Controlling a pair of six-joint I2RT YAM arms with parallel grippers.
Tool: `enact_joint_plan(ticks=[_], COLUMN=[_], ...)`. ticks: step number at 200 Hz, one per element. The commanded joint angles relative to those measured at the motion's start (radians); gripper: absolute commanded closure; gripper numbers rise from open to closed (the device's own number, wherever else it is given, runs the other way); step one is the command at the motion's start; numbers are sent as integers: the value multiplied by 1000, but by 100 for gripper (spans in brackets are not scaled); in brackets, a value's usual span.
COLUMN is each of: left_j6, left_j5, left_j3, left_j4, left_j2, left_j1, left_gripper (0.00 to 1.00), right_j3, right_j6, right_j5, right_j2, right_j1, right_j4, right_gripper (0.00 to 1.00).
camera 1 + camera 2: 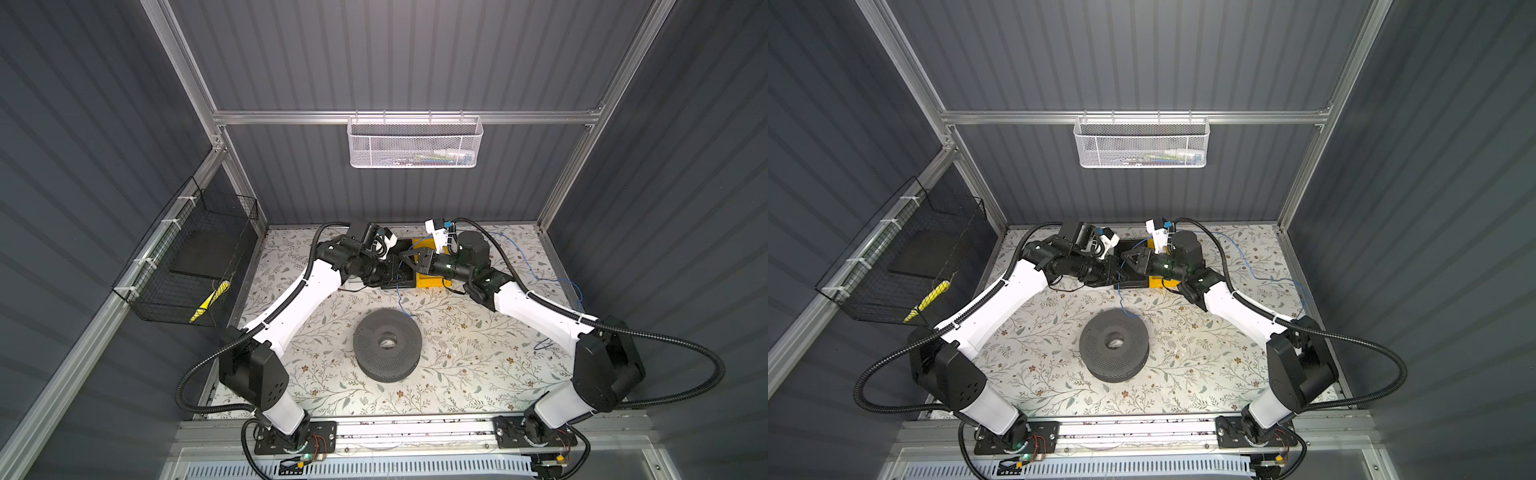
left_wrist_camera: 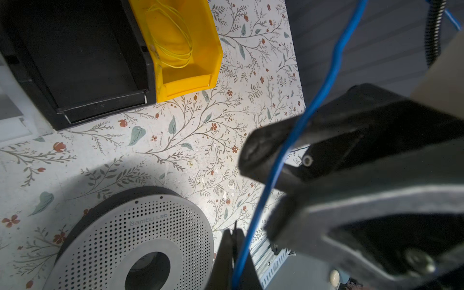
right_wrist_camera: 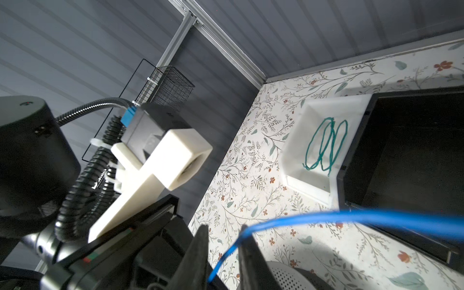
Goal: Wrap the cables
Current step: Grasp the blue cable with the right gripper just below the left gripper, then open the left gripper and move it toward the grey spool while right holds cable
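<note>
The cable is a thin bright-blue wire (image 1: 398, 291) that hangs from where my two grippers meet, above the bins at the back of the table. From there it drops toward the grey perforated spool (image 1: 368, 336). More of it trails over the mat at the right (image 1: 536, 274). My left gripper (image 2: 234, 231) is shut on the blue cable (image 2: 296, 130). My right gripper (image 3: 224, 233) faces it closely. Its jaws stand a little apart, and the cable (image 3: 326, 216) passes between them, lying against one finger. The spool (image 1: 1096, 332) lies flat at mid-table.
Three bins stand side by side at the back. The black bin (image 2: 75, 50) is in the middle, the yellow bin (image 2: 211, 45) holds a yellow wire coil, and the white bin (image 3: 313, 105) holds a green one. A white mesh basket (image 1: 415, 141) hangs on the back wall and a black wire basket (image 1: 187, 266) on the left wall.
</note>
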Motion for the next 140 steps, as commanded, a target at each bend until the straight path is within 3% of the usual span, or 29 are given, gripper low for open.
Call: enact_joint_plan(ticks=[1, 52, 118, 140], left_j6=[27, 45, 50, 51], left_j5=[47, 27, -11, -22], left_j3=[-11, -18, -38, -42], left_j4=[13, 14, 39, 47], left_j2=[-34, -46, -75, -81], left_j1=[-10, -10, -10, -10], left_gripper=[98, 97, 96, 82], right_j3=[0, 32, 68, 39], right_j6=[6, -22, -52, -43], right_j5=[1, 3, 4, 12], right_j2=[8, 40, 43, 17], right_j1=[-1, -2, -14, -30], right_j4=[40, 31, -8, 3], right_gripper=[81, 100, 100, 100])
